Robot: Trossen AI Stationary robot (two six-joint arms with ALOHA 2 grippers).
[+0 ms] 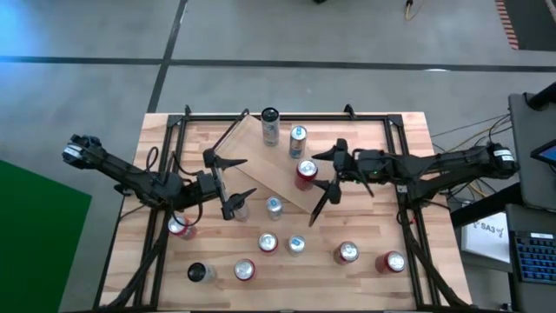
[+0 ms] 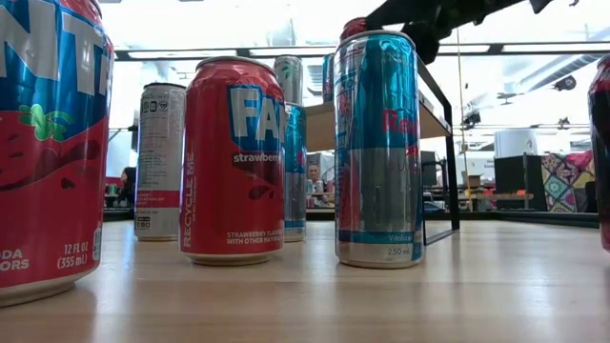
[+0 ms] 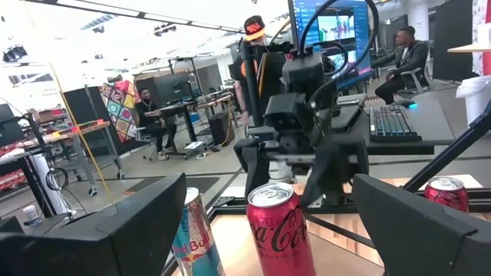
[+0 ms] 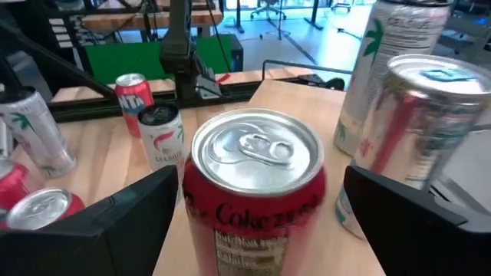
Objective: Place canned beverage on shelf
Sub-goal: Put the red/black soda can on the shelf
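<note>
- Red cola can (image 4: 254, 188): nearest my right wrist camera, upright on the shelf (image 1: 276, 170), silver top and tab facing up.
- My right gripper (image 1: 323, 178): fingers (image 4: 115, 222) spread wide, one on each side of the cola can, neither pressing it; the can stands free between them.
- Shelf: light-wood plank lying at an angle across the middle of the table (image 1: 408, 148), black frame at each short end.
- Also on the shelf: a blue-and-silver slim can (image 1: 298, 139) just beside the cola can, and a white can with a dark top (image 1: 270, 124) at the far corner.
- My left gripper (image 1: 228, 181): fingers wide apart, holding nothing, at the shelf's left edge, facing the right gripper across the plank.
- Loose cans on the table, near side: red strawberry soda can (image 2: 233, 160), tall blue energy can (image 2: 378, 151), several more red and silver ones.
- Room beyond: seated people (image 3: 156, 116) at desks.
</note>
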